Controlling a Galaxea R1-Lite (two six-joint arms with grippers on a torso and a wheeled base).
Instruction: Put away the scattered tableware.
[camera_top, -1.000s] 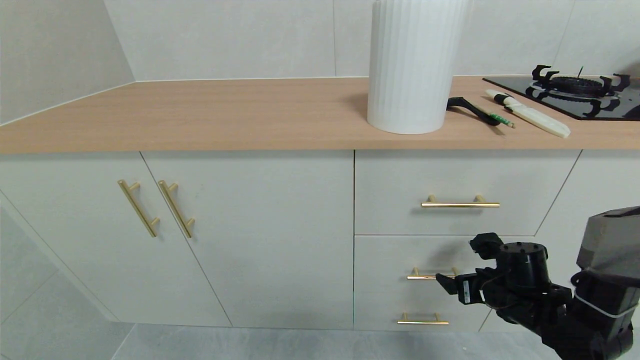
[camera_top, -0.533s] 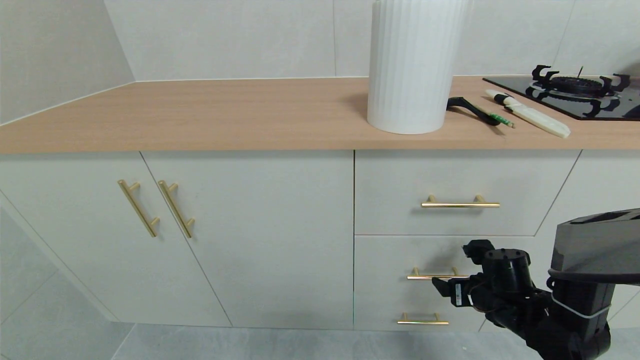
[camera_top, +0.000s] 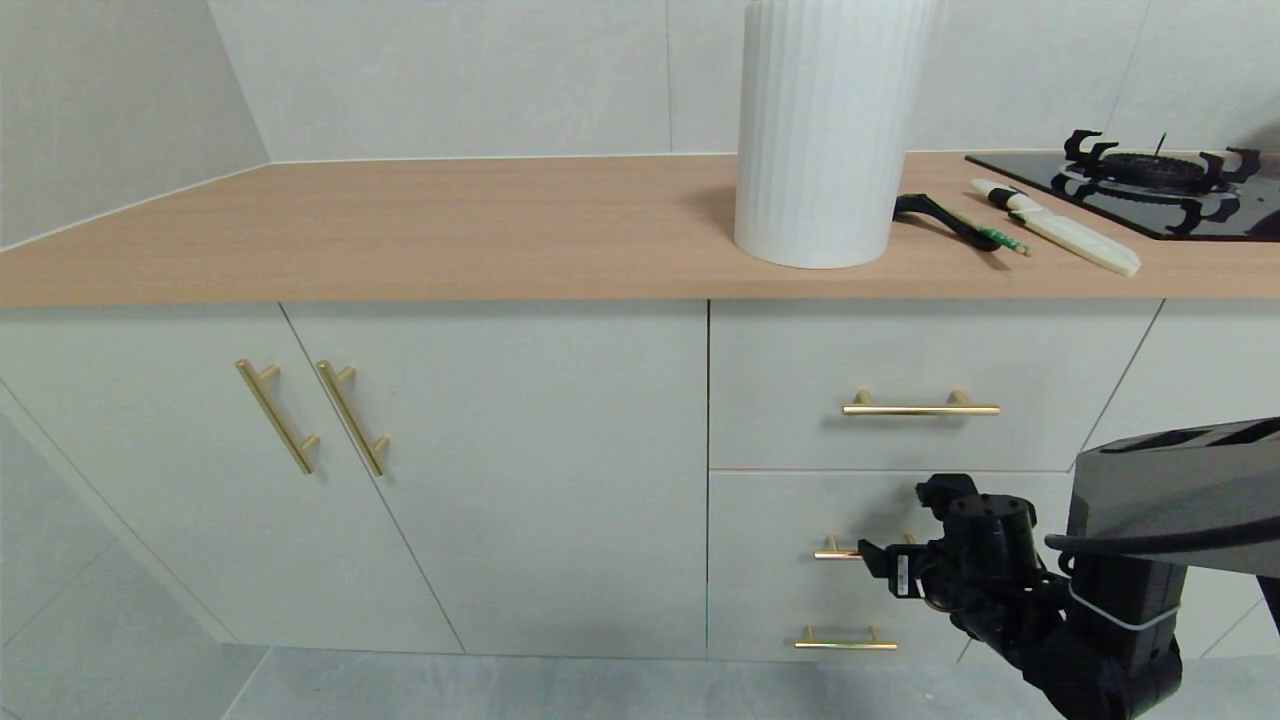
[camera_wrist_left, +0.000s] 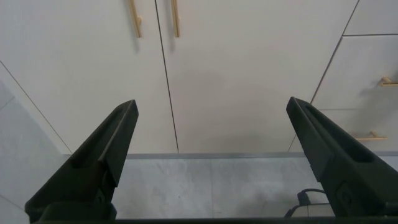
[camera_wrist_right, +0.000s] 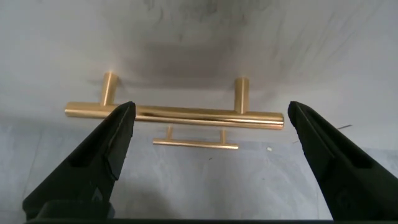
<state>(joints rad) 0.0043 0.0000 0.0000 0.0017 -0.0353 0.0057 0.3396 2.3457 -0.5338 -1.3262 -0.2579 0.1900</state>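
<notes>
On the wooden counter (camera_top: 450, 225) lie a black-handled utensil (camera_top: 940, 215), a thin green-tipped stick (camera_top: 1003, 239) and a white knife (camera_top: 1070, 235), all just right of a tall white ribbed container (camera_top: 820, 130). My right gripper (camera_top: 900, 525) is open, low down in front of the middle drawer's brass handle (camera_top: 838, 551). In the right wrist view that handle (camera_wrist_right: 174, 114) lies across the gap between the open fingers of the right gripper (camera_wrist_right: 209, 112), close ahead. My left gripper (camera_wrist_left: 211, 106) is open and holds nothing, facing the cabinet doors and the floor.
A black gas hob (camera_top: 1160, 185) sits at the counter's right end. Below are two cabinet doors with brass handles (camera_top: 310, 415), a top drawer handle (camera_top: 920, 408) and a bottom drawer handle (camera_top: 845, 643). Grey tiled floor (camera_wrist_left: 205, 186) lies beneath.
My right gripper has moved left and slightly down, closer to the middle drawer's handle. The things on the counter have not moved.
</notes>
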